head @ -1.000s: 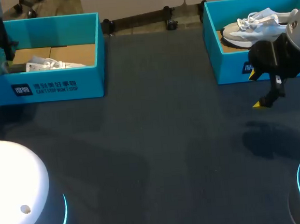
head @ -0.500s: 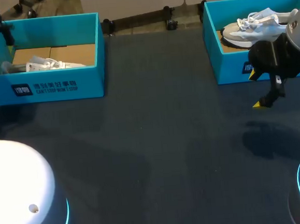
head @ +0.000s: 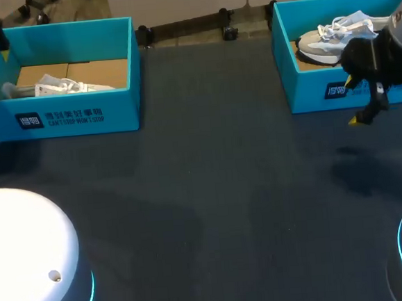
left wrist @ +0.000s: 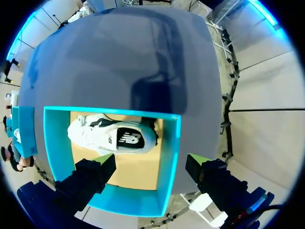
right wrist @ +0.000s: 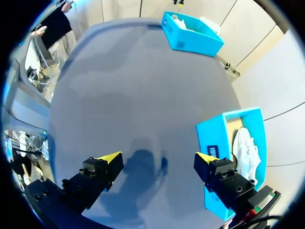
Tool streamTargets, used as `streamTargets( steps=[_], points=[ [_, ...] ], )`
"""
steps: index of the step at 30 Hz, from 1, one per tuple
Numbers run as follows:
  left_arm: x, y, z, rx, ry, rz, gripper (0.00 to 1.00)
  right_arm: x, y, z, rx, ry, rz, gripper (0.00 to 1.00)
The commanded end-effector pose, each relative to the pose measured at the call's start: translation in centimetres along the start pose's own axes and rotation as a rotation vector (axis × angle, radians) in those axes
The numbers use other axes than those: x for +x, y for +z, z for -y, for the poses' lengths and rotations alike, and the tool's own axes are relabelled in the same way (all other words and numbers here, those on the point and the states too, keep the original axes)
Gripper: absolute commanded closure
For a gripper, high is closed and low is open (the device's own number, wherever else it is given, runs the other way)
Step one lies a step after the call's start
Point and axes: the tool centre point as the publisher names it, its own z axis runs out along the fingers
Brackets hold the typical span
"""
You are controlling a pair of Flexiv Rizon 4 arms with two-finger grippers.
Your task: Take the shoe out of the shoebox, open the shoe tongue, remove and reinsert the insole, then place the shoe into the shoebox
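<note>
Left wrist view looks down on the white shoe [left wrist: 112,136], upright in the left shoebox [left wrist: 52,138], with the left end effector [left wrist: 150,161] spread wide and empty above the box's edge; one finger hangs outside the wall, so a straight descent might strike or drag the box; the right end effector [right wrist: 158,157], also wide and empty, hovers over the counter [right wrist: 133,71] beside the second shoebox [right wrist: 214,136]; tongue and insole can be made out, and the head view nearly cuts off the left arm
</note>
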Motion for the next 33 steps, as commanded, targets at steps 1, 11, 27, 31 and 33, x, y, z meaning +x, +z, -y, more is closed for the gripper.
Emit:
streamTargets(
  steps=[1,11,27,31,33],
  points=[
    [-0.2,-0.2,0.9,-0.020,-0.002,-0.009,0.00,-2.9,0.0,0.3,0.037,0.007,-0.026,0.00],
    [-0.2,-0.2,0.9,-0.020,-0.002,-0.009,0.00,-7.1,-0.4,2.9,0.110,0.053,-0.010,0.00],
    [0.5,-0.6,5.6,0.079,-0.119,0.075,0.00,-13.3,-1.2,6.9,0.116,0.278,0.055,0.00],
    [0.6,-1.1,6.8,0.099,-0.126,0.088,0.00,-13.6,-1.2,7.1,0.098,0.327,0.078,0.00],
    [0.6,-1.3,7.4,0.105,-0.134,0.092,0.00,-13.6,-1.2,7.1,0.098,0.327,0.078,0.00]
  ],
)
